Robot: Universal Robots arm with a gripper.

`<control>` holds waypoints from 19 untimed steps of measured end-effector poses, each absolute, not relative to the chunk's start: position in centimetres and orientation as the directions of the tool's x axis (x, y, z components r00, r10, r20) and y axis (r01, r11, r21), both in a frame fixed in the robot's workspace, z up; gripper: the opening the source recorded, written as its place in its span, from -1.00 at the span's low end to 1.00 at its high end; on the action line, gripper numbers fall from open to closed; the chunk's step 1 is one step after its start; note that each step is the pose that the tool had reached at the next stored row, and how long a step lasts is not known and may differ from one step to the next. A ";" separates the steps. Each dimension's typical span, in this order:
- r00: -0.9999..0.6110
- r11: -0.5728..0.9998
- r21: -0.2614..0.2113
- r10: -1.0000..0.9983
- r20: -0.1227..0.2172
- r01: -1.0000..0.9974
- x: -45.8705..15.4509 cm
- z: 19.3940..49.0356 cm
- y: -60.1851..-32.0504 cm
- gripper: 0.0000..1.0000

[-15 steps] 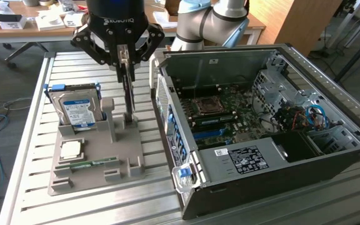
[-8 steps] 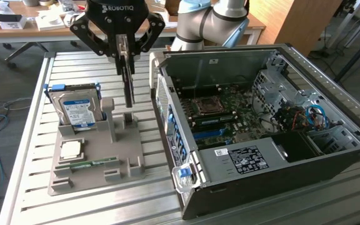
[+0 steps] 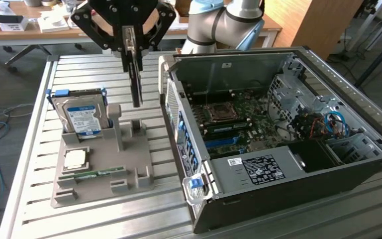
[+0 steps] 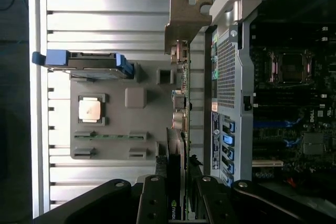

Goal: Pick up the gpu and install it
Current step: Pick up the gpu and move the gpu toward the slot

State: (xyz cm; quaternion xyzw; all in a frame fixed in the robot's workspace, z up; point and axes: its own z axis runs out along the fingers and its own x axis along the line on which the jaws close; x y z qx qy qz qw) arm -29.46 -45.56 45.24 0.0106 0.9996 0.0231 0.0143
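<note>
**While clamped in the hand, gpu is held level beside the open case**

Since the hand point(image 3: 133, 59) is closed partway on the gpu point(image 3: 137, 92), pinching its flat faces, the card is off the tray point(image 3: 135, 164) and in the air. It is held below the hand with its long axis about level. In the wrist view the hand point(image 4: 179, 182) grips the card's body and the card point(image 4: 175, 148) runs edge-on away from it, with the metal bracket point(image 4: 185, 22) at the far end, toward the top of the view.

Key relation: the case point(image 3: 350, 164) lies to the exterior view's right of the card, with its rear wall just beside it. The board point(image 3: 244, 119) lies flat inside, so the card's long axis looks about parallel to the board, not square to it. The card's low edge looks clear of the tray posts, though from this angle I can't be sure.

Drive point(image 3: 81, 117), chip point(image 3: 76, 158) and memory stick point(image 3: 98, 174) sit in the tray on the table point(image 3: 91, 69).

Hard to make out:
- Which slot on the board is free; blue strips show near the middle, but detail is murky.
- The card's connector edge, since it is seen edge-on.
- The upper part of the hand, cut off at the frame edge.
</note>
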 end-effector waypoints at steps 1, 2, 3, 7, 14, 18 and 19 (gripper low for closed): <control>-0.999 0.999 0.046 0.022 -0.028 0.021 -29.5 45.4 -45.6 -0.47; -0.999 0.999 0.046 0.022 -0.028 0.021 -29.5 45.5 -45.6 -0.47; -0.999 0.999 0.046 0.022 -0.028 0.021 -29.5 45.6 -45.6 -0.47; -0.999 0.999 0.046 0.022 -0.028 0.021 -29.5 45.7 -45.6 -0.47; -0.999 0.999 0.047 0.022 -0.028 0.020 -28.2 45.7 -45.6 -0.47; -0.999 0.999 0.047 0.022 -0.028 0.021 -27.4 45.7 -45.6 -0.47; -0.999 0.999 0.047 0.022 -0.028 0.021 -27.2 45.7 -45.6 -0.47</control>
